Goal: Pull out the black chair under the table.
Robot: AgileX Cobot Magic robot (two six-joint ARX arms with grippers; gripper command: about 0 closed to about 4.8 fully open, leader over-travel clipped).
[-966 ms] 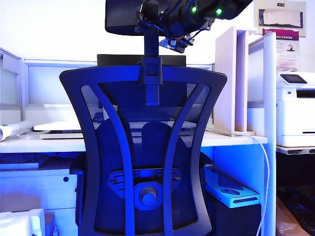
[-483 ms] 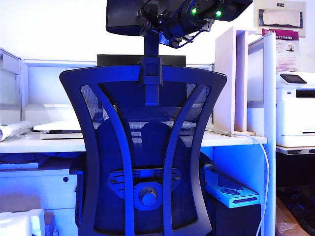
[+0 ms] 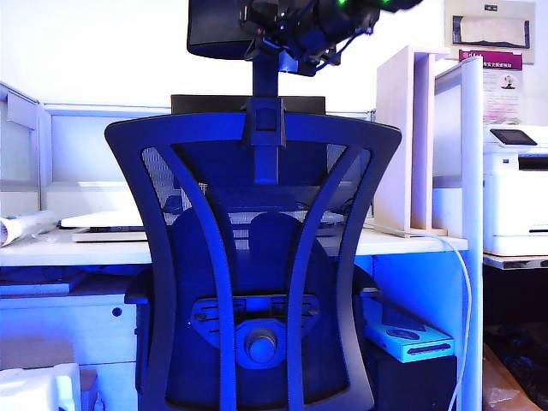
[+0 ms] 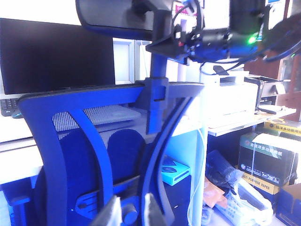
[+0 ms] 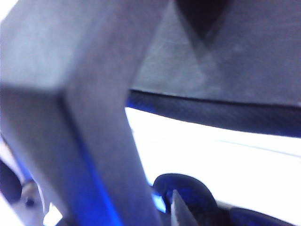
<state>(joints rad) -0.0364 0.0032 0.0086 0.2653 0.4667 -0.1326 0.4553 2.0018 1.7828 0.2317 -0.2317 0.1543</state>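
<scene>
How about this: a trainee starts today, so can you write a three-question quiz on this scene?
1. True or false: the right gripper is at the headrest post of the chair.
2. The left gripper is: A) open, holding nothing; B) shut on a chair armrest; C) resting flat on the table.
3. Fill in: right of the table stands a white ____.

Key: 1 true. 2 A. 3 printer.
</scene>
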